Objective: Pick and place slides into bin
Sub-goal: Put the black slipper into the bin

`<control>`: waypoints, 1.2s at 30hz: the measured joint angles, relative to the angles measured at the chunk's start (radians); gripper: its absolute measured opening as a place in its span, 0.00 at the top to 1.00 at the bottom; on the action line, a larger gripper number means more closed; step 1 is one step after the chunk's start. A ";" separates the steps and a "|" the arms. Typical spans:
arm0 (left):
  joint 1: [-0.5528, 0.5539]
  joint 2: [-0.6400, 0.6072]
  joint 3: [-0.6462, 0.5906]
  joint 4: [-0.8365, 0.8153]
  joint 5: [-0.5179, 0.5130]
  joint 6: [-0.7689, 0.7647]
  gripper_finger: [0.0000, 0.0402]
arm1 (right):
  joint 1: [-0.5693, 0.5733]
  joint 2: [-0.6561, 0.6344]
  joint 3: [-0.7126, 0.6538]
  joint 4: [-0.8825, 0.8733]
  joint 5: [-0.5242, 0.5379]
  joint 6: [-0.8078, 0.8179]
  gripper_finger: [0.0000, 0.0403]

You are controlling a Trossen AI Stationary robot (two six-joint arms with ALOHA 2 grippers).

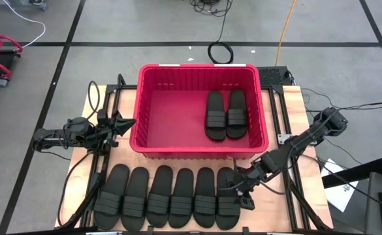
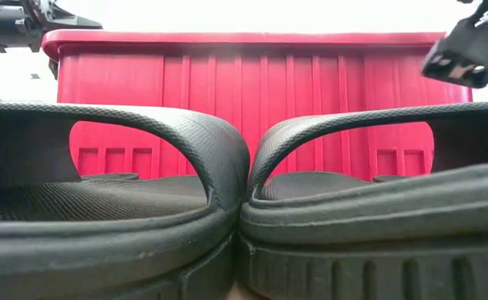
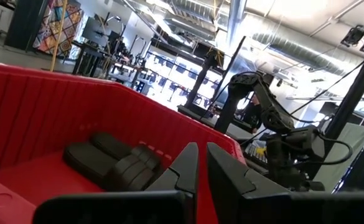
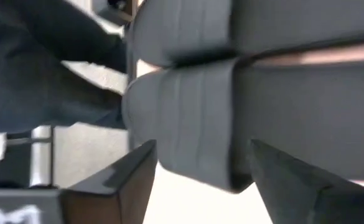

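Note:
The red bin [image 1: 197, 67] stands mid-table with two black slides [image 1: 226, 114] lying side by side on its floor at the right; they also show in the left wrist view [image 3: 113, 162]. Several more slides [image 1: 171, 196] lie in a row along the near edge. My right gripper [image 1: 238, 194] hangs open, slanting down over the row's rightmost slide [image 1: 226, 199]. In its wrist view the gripper [image 4: 203, 168] has a finger on either side of the slide's ribbed strap [image 4: 194, 118], just short of it. My left gripper [image 1: 122, 124] waits shut beside the bin's left wall.
The bin's near wall [image 2: 244, 75] rises right behind the row of slides [image 2: 110, 208]. Black frame rails run along both table sides [image 1: 285, 150]. Cables lie on the floor beyond the far edge [image 1: 220, 52].

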 joint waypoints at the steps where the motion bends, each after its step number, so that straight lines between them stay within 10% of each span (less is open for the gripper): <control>1: 0.000 0.000 0.000 -0.004 0.000 0.000 0.92 | -0.008 0.006 0.000 0.000 0.012 -0.003 0.36; 24: 0.000 0.000 0.000 -0.023 0.032 -0.044 0.92 | -0.017 0.065 -0.218 0.441 -0.170 0.086 0.46; 36: 0.000 0.000 0.000 -0.037 0.032 -0.023 0.92 | -0.017 0.065 -0.225 0.478 -0.173 0.106 0.97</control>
